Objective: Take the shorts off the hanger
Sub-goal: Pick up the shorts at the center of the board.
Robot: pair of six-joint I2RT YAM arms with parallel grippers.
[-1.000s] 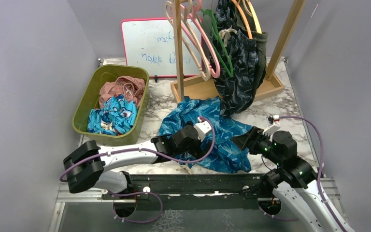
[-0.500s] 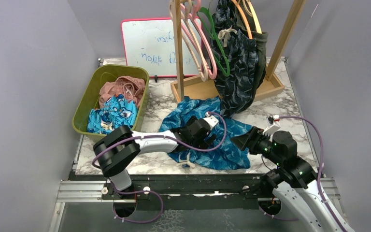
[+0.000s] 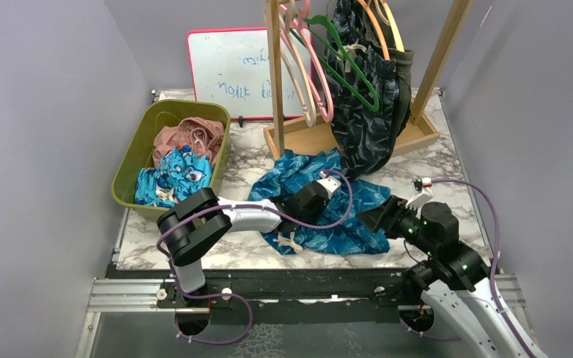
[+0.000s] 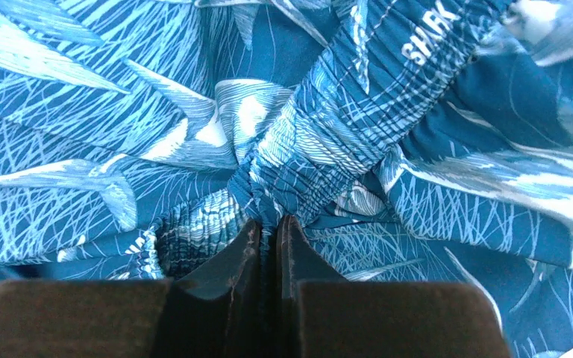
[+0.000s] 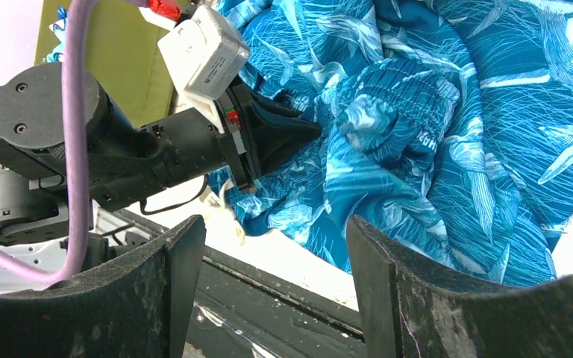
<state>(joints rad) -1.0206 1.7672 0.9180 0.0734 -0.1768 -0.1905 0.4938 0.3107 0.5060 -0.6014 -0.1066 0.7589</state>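
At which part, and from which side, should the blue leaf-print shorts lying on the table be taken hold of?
Probably the gathered elastic waistband of the blue leaf-print shorts: it bunches into a thick raised ridge, easy to pinch. Come low from the near left side, as the left gripper does; it is shut on a fold there.

Shorts (image 3: 298,175) lie on the table (image 3: 254,160), a bin (image 3: 145,142) to their left, the hanger rack (image 3: 306,138) behind them.

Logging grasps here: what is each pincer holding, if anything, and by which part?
The left pincer is shut on the blue leaf-print shorts, pinching a bunched fold of their elastic waistband. The right pincer stands open, holding nothing.
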